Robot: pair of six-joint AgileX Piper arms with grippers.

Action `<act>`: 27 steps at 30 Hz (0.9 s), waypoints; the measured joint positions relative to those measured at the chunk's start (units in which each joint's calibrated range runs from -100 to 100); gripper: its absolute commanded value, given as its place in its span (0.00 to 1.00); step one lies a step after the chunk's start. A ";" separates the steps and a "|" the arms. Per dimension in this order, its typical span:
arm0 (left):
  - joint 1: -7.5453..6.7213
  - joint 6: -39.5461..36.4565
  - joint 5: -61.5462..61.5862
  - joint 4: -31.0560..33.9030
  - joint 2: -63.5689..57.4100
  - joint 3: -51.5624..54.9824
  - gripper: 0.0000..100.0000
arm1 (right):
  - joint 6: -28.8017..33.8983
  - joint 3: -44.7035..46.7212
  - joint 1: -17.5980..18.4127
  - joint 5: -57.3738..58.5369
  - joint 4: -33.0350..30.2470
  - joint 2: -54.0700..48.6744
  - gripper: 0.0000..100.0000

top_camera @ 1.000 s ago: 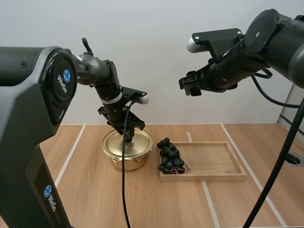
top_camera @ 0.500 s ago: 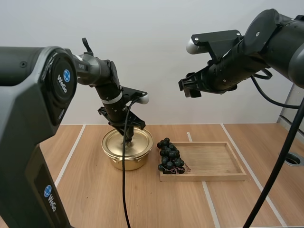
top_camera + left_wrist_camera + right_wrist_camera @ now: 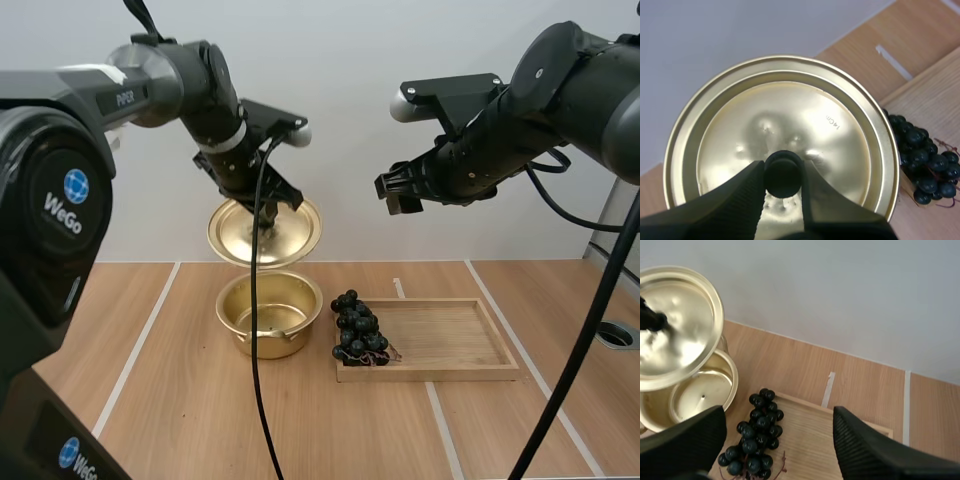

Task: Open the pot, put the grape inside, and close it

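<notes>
Left gripper: My left gripper (image 3: 267, 214) is squeezing the small round black knob (image 3: 782, 173) of the lid. One black finger (image 3: 735, 200) is pressing on each side of the knob.

Lid: The round shiny gold metal lid (image 3: 236, 236) is hanging in the air from that knob. It is tipping, so its top side is facing the high camera. It is at 12 o'clock from the pot, up above it and not touching it.

Pot: The round gold metal pot (image 3: 270, 341) is sitting open on the light wooden table (image 3: 180, 420). In the right wrist view its shiny gold bottom is showing under the lid.

Grapes: The bunch of dark round grapes (image 3: 357, 330) is lying at 3 o'clock from the pot, just beside it. The bunch is resting on the 9 o'clock end of the tray.

Tray: The flat wooden tray (image 3: 450, 336) with low sides is sitting on the table, near the pot at 3 o'clock from it.

Right gripper: My right gripper (image 3: 397, 190) is hanging high in the air at about 1 o'clock from the grapes, well apart from them. Its two black fingers (image 3: 865, 452) are standing wide apart and holding nothing. In the right wrist view the grapes and the tray are showing down between the fingers.
</notes>
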 measured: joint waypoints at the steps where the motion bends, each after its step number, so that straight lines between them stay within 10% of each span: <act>1: 0.00 -0.22 0.00 0.00 -1.39 -1.23 0.00 | 0.00 0.00 0.00 0.86 0.00 0.80 1.00; 27: 0.00 -2.06 1.11 0.00 -16.91 -13.47 0.00 | -0.43 0.12 5.24 12.92 2.83 18.84 1.00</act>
